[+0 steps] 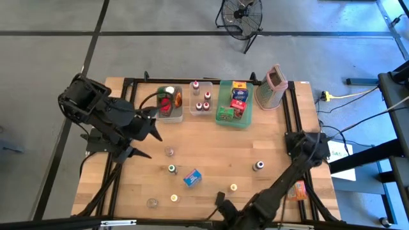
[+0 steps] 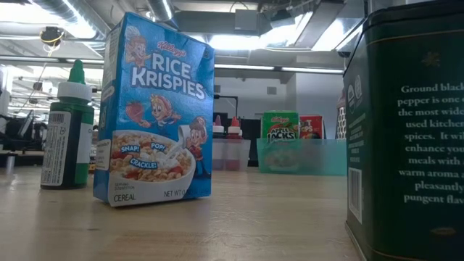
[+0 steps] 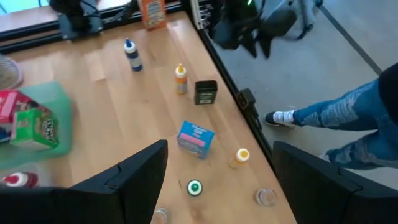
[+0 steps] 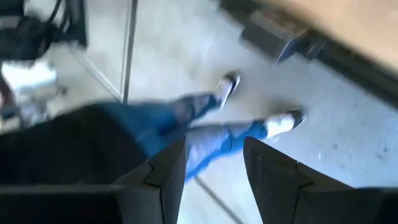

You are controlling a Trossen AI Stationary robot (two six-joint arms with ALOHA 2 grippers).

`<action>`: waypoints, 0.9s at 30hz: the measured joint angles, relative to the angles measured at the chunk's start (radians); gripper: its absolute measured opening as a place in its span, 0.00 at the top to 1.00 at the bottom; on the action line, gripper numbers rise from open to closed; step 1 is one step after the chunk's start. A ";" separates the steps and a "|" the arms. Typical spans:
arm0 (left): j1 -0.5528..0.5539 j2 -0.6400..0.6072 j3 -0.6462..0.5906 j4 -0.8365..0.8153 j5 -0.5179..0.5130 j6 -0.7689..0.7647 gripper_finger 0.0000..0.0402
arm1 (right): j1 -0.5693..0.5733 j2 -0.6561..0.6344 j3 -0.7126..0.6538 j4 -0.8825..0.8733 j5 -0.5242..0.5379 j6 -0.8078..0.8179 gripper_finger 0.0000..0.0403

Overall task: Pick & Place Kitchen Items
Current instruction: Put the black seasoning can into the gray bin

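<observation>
beside clear bins [image 1: 171,108], left gripper [image 1: 155,121] agape

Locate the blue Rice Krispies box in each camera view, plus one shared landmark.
High view: Rice Krispies box on the bare wood, lower centre, just right of the green-capped bottle.
Low view: box upright, left of centre, close to the camera, green-capped bottle to its left.
Left wrist view: box at centre, above the gap between the fingers.
Right wrist view: not in it; only floor and a person's legs.
Shared landmark: the green-capped bottle.
</observation>
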 joint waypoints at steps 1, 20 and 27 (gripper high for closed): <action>-0.008 0.000 0.000 0.000 0.000 -0.001 0.29 | 0.000 0.018 0.000 0.000 0.015 0.030 0.60; -0.096 0.000 0.000 0.000 0.000 -0.017 0.29 | -0.099 0.081 0.000 -0.118 -0.106 0.215 0.22; -0.116 0.001 0.000 0.000 -0.001 -0.017 0.29 | -0.126 0.081 0.000 -0.143 -0.159 0.261 0.22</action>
